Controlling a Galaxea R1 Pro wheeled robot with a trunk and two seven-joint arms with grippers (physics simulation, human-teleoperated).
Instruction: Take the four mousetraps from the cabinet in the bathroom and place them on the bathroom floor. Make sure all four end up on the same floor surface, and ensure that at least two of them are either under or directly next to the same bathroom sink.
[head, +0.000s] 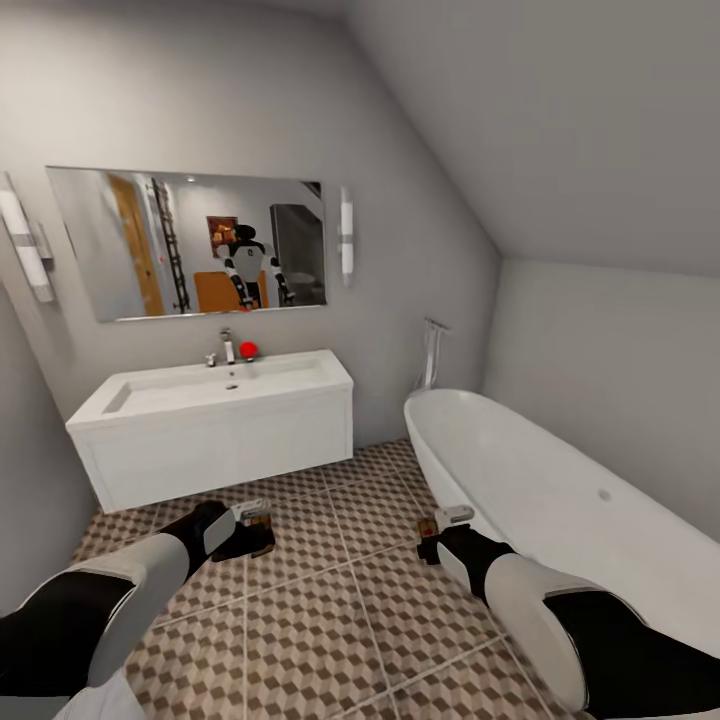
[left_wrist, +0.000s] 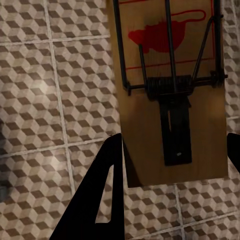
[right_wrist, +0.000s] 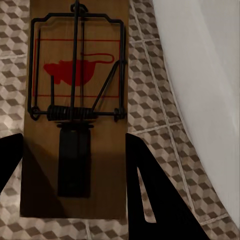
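Tan wooden mousetraps, one pinched in each claw: left gripper (head: 250, 530) and right gripper (head: 440, 535) hang over the tiled bathroom floor (head: 330, 620), sink (head: 215, 390) far left.

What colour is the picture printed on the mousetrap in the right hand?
Red, a mouse shape on the tan mousetrap, clearest in the right wrist view.

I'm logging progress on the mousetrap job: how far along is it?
Underway. The left gripper holds one mousetrap and the right gripper another, both above the bathroom floor facing the sink. None lies on the tiles here; placing remains.
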